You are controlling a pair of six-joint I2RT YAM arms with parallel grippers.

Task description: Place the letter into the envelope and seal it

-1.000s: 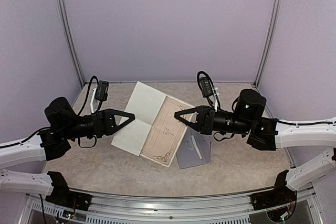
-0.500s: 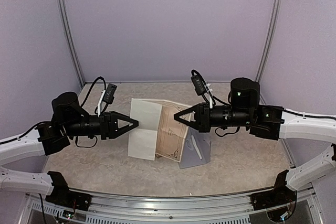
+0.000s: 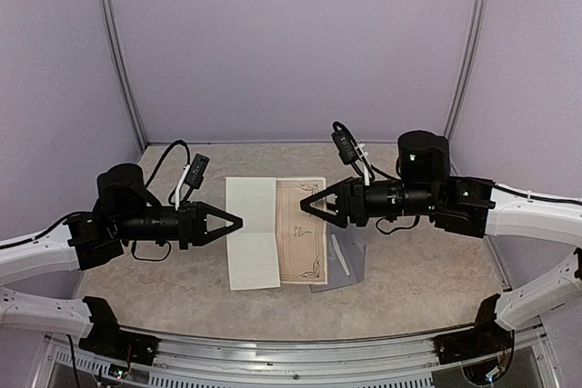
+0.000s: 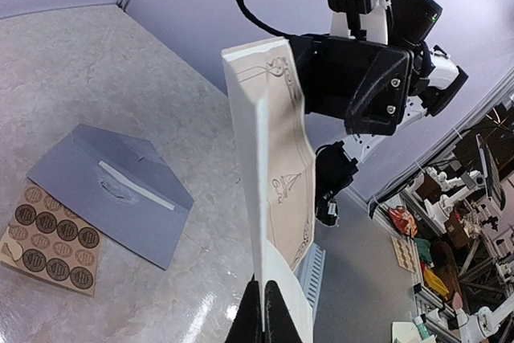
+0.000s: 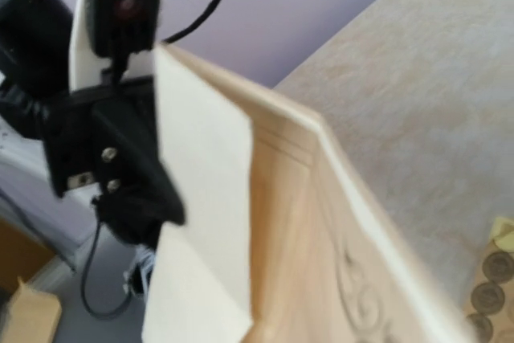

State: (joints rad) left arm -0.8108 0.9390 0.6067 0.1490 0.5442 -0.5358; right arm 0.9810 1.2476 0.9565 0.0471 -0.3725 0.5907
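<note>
The letter [image 3: 277,229], a folded sheet with a white half and a tan ornamented half, hangs in the air between both grippers. My left gripper [image 3: 238,222] is shut on its left edge. In the left wrist view the black fingertips [image 4: 263,283] pinch the sheet [image 4: 277,142] edge-on. My right gripper [image 3: 303,209] points at the letter's right side. Its fingers are held apart. The grey-lavender envelope [image 4: 112,190] lies flat on the table with its flap open, partly under the letter [image 3: 350,265].
A tan sheet of round brown stickers [image 4: 52,238] lies beside the envelope and also shows at the edge of the right wrist view [image 5: 490,287]. The right arm's black wrist [image 4: 353,78] is close behind the letter. Lavender walls with metal posts [image 3: 123,88] enclose the table.
The letter has turned from a slant to square with the table and sits a little nearer. The left gripper has shifted right and nearer, and the right wrist has swung level.
</note>
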